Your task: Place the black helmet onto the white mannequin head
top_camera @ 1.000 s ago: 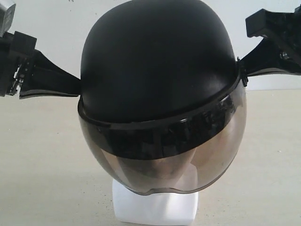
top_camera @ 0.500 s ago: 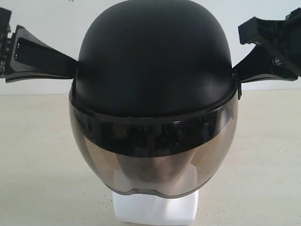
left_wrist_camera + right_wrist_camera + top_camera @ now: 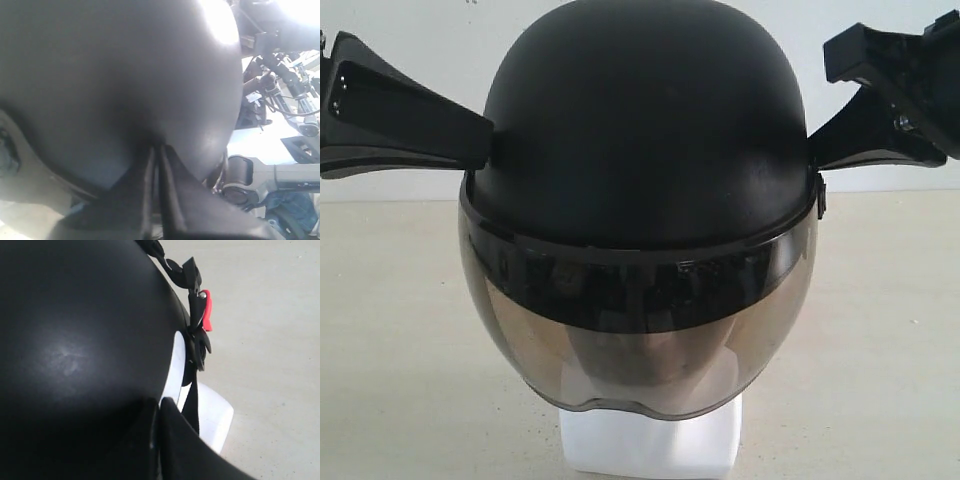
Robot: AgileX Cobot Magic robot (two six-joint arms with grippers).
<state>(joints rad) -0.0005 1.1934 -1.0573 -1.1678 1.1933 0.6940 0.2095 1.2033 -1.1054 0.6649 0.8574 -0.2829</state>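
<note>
The black helmet (image 3: 640, 130) sits over the white mannequin head, whose face shows dimly through the smoky visor (image 3: 640, 345) and whose white base (image 3: 650, 445) shows below it. My left gripper (image 3: 485, 140) is shut, its tips against the helmet's left side. My right gripper (image 3: 812, 155) is shut too, tips against the right side by the visor hinge. The left wrist view shows the shell (image 3: 110, 75) filling the frame, with the left gripper (image 3: 159, 147) touching it. In the right wrist view the right gripper (image 3: 160, 401) meets the shell (image 3: 75, 340) beside the white head (image 3: 176, 365).
A black chin strap with a red buckle (image 3: 206, 310) hangs from the helmet's edge. The pale tabletop (image 3: 880, 350) lies around the head, with a white wall (image 3: 410, 40) behind. Robot arm parts (image 3: 280, 175) stand beyond the helmet in the left wrist view.
The helmet has levelled out from a tilt and shifted slightly left on the head. The left gripper has risen and moved outward with it; the right one has moved slightly inward.
</note>
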